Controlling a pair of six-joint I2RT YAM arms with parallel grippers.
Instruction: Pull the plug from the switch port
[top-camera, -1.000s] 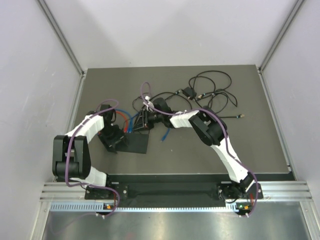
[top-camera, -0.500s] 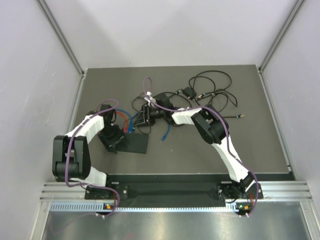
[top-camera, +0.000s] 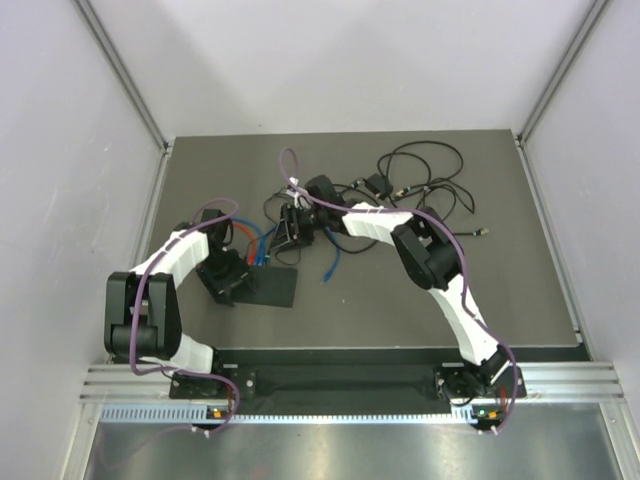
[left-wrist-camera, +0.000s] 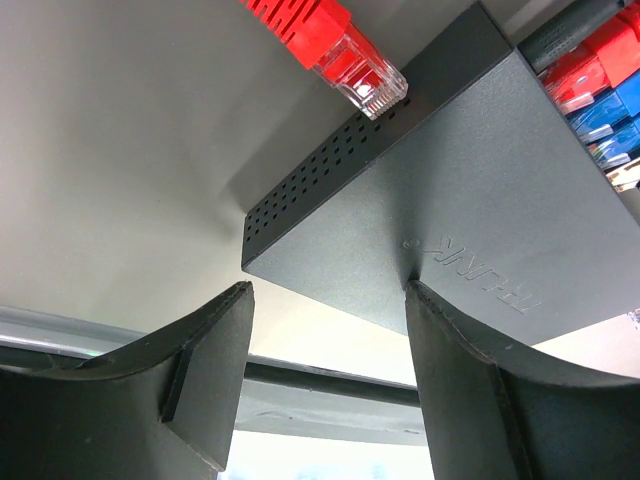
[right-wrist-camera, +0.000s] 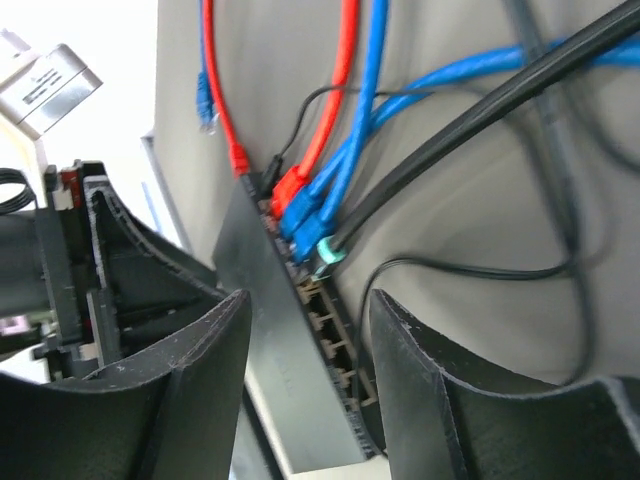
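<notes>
Switch ports (right-wrist-camera: 335, 340) run in a row along one edge of the black switch box (left-wrist-camera: 470, 190). Red and blue plugs (right-wrist-camera: 295, 210) and a teal-booted plug (right-wrist-camera: 325, 255) are seated at one end of the row, the ports beside them are bare, and a loose red plug (left-wrist-camera: 350, 65) lies unplugged just beside the box's vented side. Right gripper (right-wrist-camera: 307, 305) hangs just in front of the port edge, jaws apart and gripping nothing. Left gripper (left-wrist-camera: 328, 295) is at the box corner away from the port edge, jaws wide with that corner between the tips; can't tell if they touch it.
</notes>
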